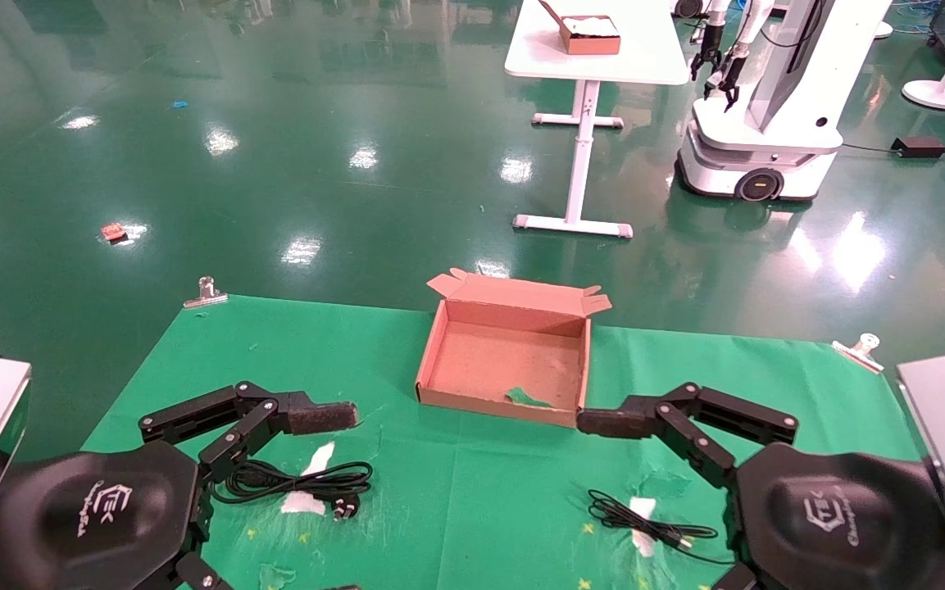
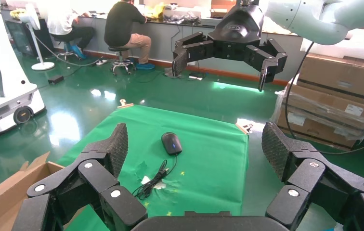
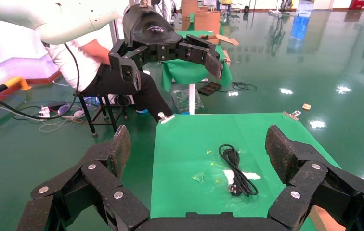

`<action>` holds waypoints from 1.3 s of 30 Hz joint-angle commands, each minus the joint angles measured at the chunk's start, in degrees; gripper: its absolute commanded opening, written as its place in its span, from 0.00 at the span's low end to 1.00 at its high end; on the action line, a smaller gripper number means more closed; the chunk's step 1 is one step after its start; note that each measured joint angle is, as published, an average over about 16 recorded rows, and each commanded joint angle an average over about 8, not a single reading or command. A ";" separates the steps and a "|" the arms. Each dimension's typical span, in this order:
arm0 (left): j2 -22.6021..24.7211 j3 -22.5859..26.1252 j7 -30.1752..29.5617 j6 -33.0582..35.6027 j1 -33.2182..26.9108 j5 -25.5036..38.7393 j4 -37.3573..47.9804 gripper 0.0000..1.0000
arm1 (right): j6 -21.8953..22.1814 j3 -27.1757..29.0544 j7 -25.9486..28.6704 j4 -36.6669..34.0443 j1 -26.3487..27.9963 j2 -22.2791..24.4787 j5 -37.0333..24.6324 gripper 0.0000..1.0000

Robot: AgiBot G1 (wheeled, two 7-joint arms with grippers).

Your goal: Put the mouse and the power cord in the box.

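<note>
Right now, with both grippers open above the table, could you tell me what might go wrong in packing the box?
1. The power cord is only a loose loop; lifted by one strand, it may uncoil and drape over the box wall.
2. The mouse trails a thin cable that could stay outside the box or snag.
3. The green table cover is torn in spots, so fingers of the left gripper or right gripper might catch it.

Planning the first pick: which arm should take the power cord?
Left. The power cord lies just beside the open left gripper, on that arm's side of the box. The right gripper hovers across the table, nearer the mouse.
</note>
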 commanded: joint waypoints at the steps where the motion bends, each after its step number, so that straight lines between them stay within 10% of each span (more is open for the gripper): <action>1: 0.00 0.00 0.00 0.00 0.00 0.00 0.00 1.00 | 0.00 0.00 0.00 0.00 0.00 0.00 0.00 1.00; 24: 0.14 0.37 0.28 0.04 -0.35 0.95 -0.02 1.00 | -0.30 -0.14 -0.52 -0.60 -0.04 0.33 -0.69 1.00; 39: 6.69 13.78 10.54 4.58 -15.88 27.25 10.62 1.00 | -4.90 -9.52 -12.36 -13.50 7.46 2.75 -17.89 1.00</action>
